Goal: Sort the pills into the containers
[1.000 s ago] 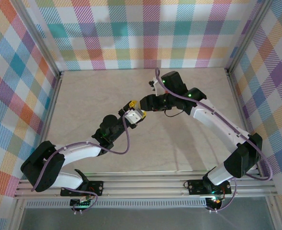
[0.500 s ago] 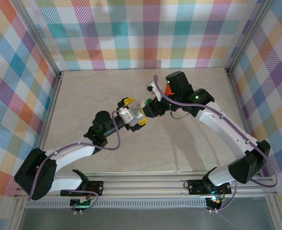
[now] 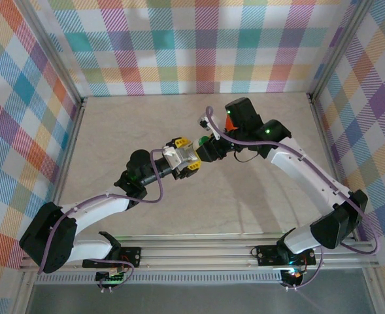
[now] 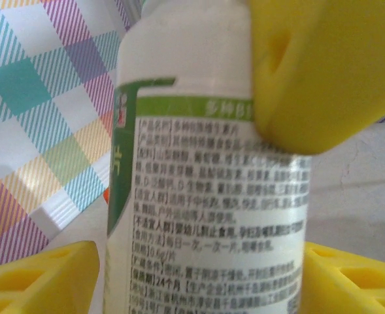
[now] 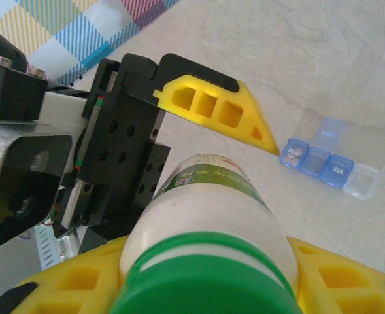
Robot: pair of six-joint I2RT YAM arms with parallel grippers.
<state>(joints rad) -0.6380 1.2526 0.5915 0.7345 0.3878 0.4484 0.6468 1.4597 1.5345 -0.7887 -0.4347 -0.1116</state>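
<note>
A white pill bottle (image 4: 205,196) with a green label and a green cap (image 5: 205,281) hangs above the table between both arms. My left gripper (image 4: 202,281) is part open around the bottle's body, one yellow finger on each side. My right gripper (image 5: 208,281) is shut on the pill bottle at its cap end. In the top view the left gripper (image 3: 183,159) and the right gripper (image 3: 206,148) meet nose to nose over mid-table. A blue and clear pill organizer (image 5: 326,159) lies on the table below, some lids open, with pills in one cell.
An orange object (image 3: 231,128) shows beside the right arm's wrist. The marble-look tabletop (image 3: 127,124) is bounded by plaid walls and metal posts (image 3: 71,140). The aluminium rail (image 3: 199,252) runs along the near edge.
The left gripper opened wider around the bottle, while the right gripper stayed on its cap end. Over the last half second the joined grippers barely shifted.
</note>
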